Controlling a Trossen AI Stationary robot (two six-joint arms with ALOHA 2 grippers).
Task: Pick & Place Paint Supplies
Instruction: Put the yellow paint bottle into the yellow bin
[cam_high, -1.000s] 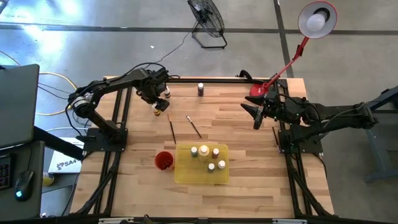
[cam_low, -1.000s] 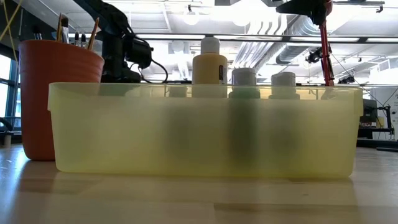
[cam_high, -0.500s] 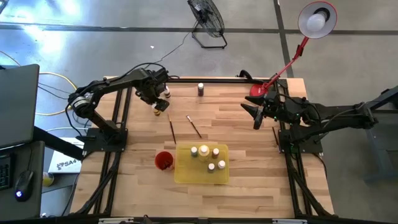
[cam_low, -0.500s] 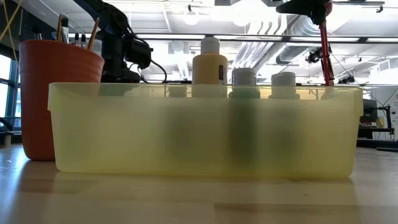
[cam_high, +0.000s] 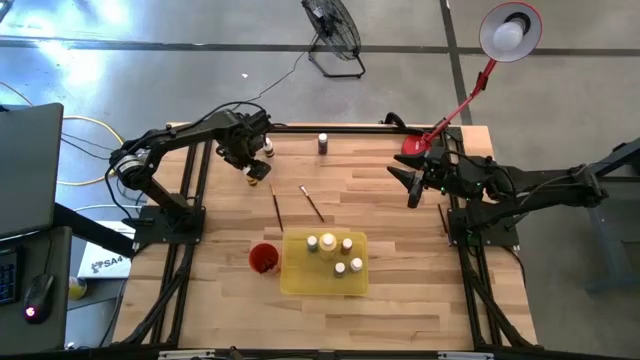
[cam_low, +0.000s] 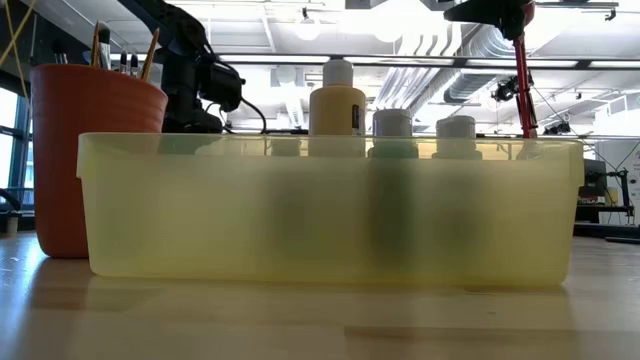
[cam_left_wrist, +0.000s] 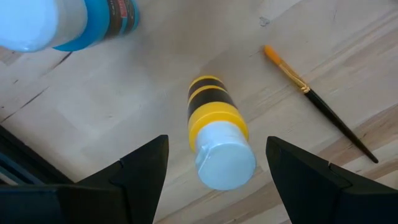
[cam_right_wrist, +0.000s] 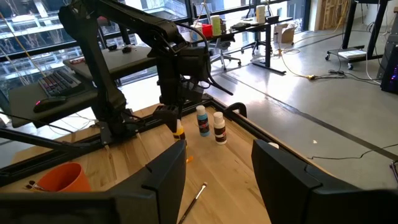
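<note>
The table (cam_high: 400, 300) is pale wood planking with visible grain, framed by dark metal rails. The left gripper (cam_high: 252, 172) hangs over the far left corner with its fingers spread wide; in the left wrist view the two dark, angular fingers (cam_left_wrist: 134, 174) flank a yellow bottle (cam_left_wrist: 214, 124) without touching it. That bottle is a small cylinder with dark bands and a pale, faceted cap; it stands on the wood. Near it is a blue bottle (cam_left_wrist: 74, 25) with a pale cap and a label whose print cannot be read. A thin paintbrush (cam_left_wrist: 320, 106) lies flat nearby, with an orange tip, metal ferrule and dark handle. The right wrist view shows a third small bottle, the white bottle (cam_right_wrist: 219, 127), just beside the blue one. A dark bottle (cam_high: 322, 143) stands alone at the far edge. Two brushes (cam_high: 312, 203) lie on the wood between the left gripper and the tray (cam_high: 300, 280). The tray is translucent yellow plastic, rectangular with rounded corners, and holds five pale-capped bottles (cam_high: 340, 267), one of them a larger yellowish bottle (cam_low: 336, 105) with a dark label strip. A red cup (cam_low: 85, 160), smooth and tapered, stands just beside the tray with brush handles in it. The right gripper (cam_high: 413, 187) hangs above the right side, fingers parted and holding nothing. A red lamp (cam_high: 508, 30) stands near the far right corner.
</note>
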